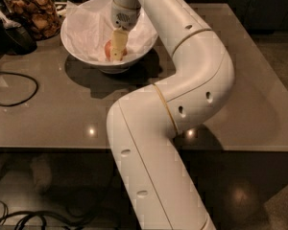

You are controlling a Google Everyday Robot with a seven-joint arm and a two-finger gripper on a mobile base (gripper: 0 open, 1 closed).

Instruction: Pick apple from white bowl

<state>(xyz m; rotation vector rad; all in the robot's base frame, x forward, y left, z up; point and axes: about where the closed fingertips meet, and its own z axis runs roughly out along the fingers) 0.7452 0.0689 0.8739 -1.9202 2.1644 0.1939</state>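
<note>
Small round red-orange apple (107, 50), seated low near the middle of the bowl (134, 60) on crumpled white paper; only its left edge and a sliver of its right side visible, paler patch not made out. Large round white bowl, upright, wide flaring rim, paper lining rising above the rim at the back left, sitting at upper left of view. Gripper (116, 56) down inside the bowl, directly in front of the apple and overlapping most of it, tip level with the apple's lower half.
</note>
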